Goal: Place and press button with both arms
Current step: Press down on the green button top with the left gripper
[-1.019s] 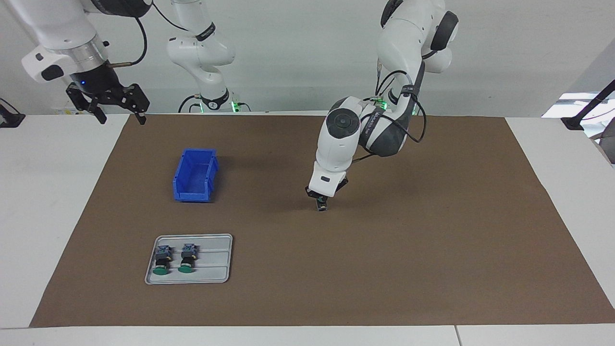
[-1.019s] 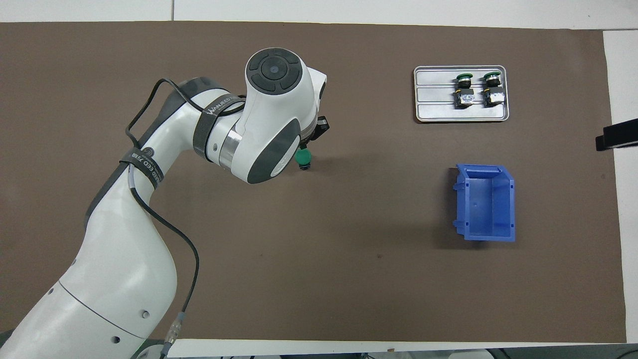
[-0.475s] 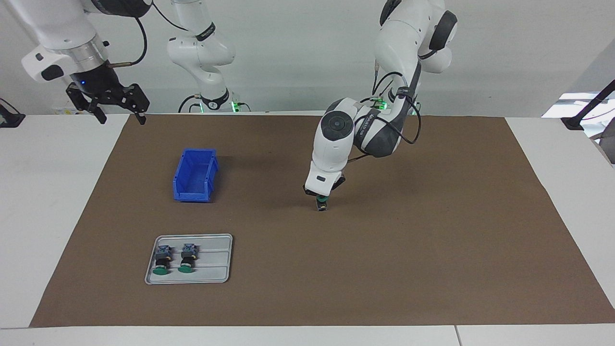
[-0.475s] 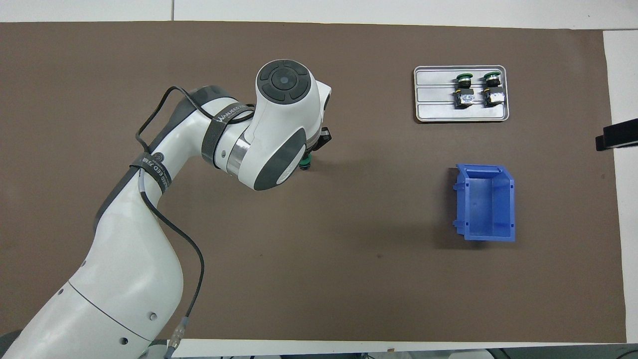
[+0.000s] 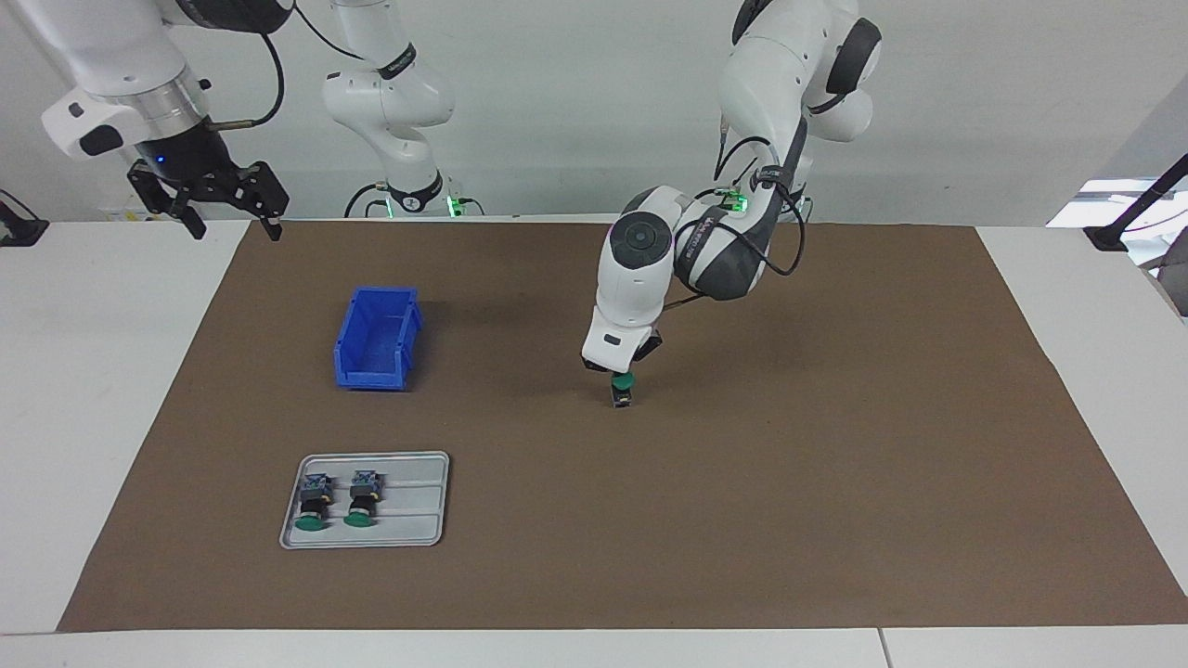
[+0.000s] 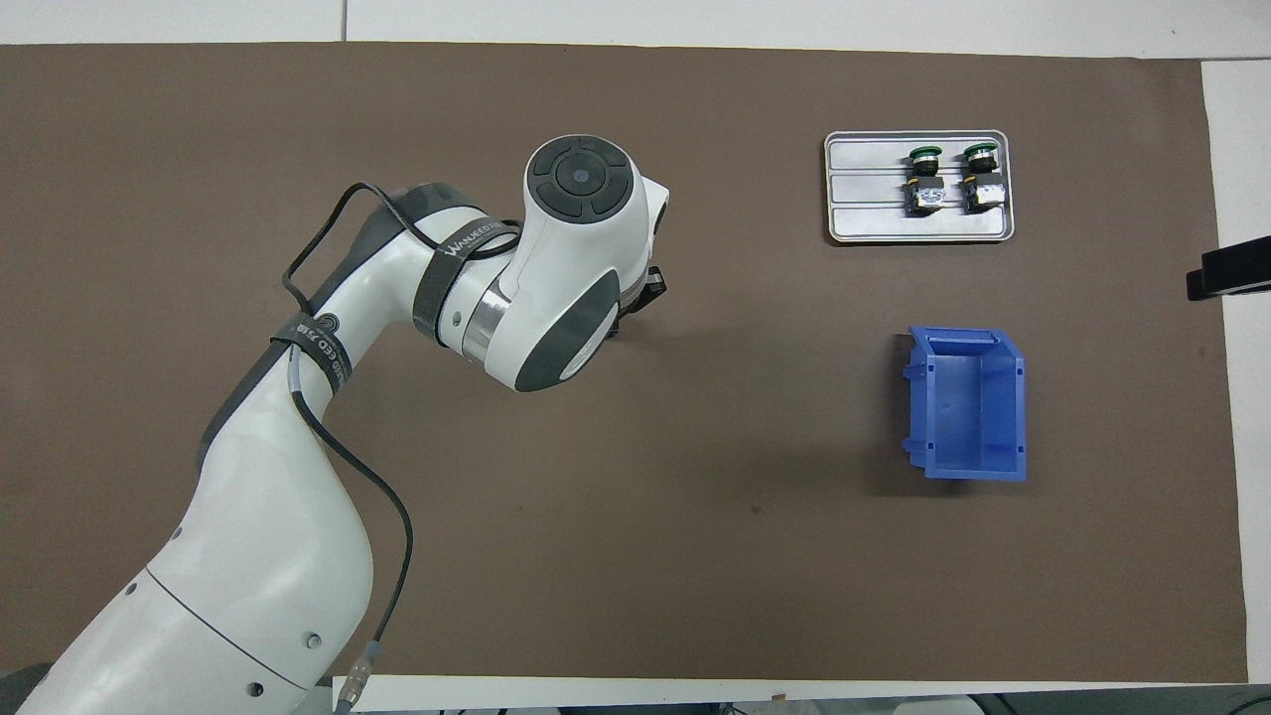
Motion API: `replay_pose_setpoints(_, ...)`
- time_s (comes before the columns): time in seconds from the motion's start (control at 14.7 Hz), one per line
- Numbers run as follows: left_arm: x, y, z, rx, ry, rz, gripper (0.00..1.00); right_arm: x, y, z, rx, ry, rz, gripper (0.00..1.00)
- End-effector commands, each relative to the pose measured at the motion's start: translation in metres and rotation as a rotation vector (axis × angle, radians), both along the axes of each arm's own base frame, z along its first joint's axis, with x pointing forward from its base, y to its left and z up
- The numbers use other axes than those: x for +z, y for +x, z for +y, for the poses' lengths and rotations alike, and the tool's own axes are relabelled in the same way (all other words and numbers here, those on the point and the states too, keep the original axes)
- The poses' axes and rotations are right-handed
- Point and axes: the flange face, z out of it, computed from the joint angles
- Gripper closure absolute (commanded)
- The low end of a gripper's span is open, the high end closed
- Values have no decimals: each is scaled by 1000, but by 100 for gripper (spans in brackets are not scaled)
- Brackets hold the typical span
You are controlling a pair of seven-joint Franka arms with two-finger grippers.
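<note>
One button [image 5: 623,387] stands upright on the brown mat [image 5: 835,445] near its middle, green cap up. My left gripper [image 5: 616,369] is shut and sits right above the cap, holding nothing; whether it touches the cap I cannot tell. In the overhead view the left arm's wrist [image 6: 576,258] hides that button and the fingertips. My right gripper [image 5: 235,223] hangs open and idle over the table's corner at the right arm's end.
A grey tray [image 5: 422,524] [image 6: 918,226] holds two more buttons [image 5: 312,504] [image 5: 362,501] lying on their sides. A blue bin [image 5: 376,339] [image 6: 968,402] stands nearer to the robots than the tray, with nothing in it.
The left gripper has come down over the button, and the green cap now shows in the facing view. The wrist has drifted over it in the overhead view. The right arm has not moved.
</note>
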Motion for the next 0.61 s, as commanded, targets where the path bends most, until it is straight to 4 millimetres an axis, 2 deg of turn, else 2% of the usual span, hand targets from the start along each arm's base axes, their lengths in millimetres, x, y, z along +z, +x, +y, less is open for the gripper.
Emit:
replay_pose_setpoints(0.0, -7, -15, 12, 2, 1, -20, 100, 0, -8, -3, 17, -3, 7, 1)
replay_pose_setpoints(0.41, -13, -15, 14, 8, -12, -36, 100, 0, -8, -3, 17, -3, 7, 1)
replay_pose_setpoints(0.54, -22, -12, 11, 11, -27, -52, 100, 0, -8, -3, 17, -3, 7, 1)
